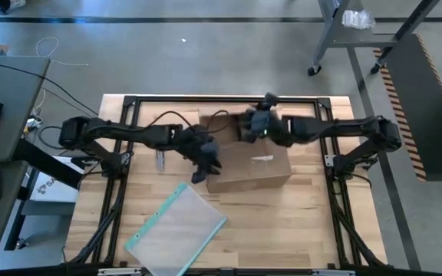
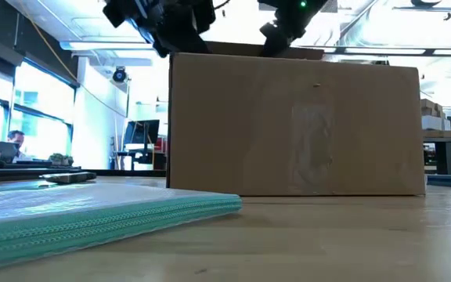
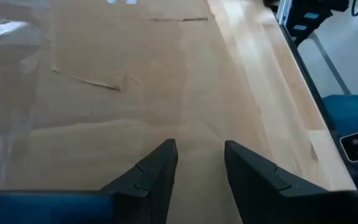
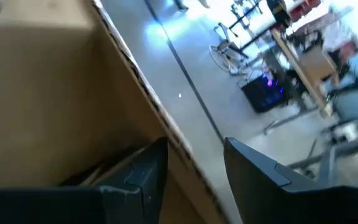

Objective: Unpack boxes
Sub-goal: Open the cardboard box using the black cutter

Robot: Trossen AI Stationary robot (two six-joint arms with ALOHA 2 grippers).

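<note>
The corrugated cardboard box is sitting mid-table, its brown face matte with a glossy tape strip. The right gripper is straddling a raised flap edge, fingers parted, likely to fold it back. The left gripper is hovering unclenched at the box's left side, seemingly bracing it. The teal-edged clear pouch is lying nearby

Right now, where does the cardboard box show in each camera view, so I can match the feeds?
High view: cardboard box at table centre, between both arms.
Low view: it fills the middle, behind the teal-edged pouch.
Left wrist view: its brown face fills the picture's left, with the left gripper open above it.
Right wrist view: a flap edge sits between the right gripper's open fingers.
Shared landmark: the box itself.
</note>
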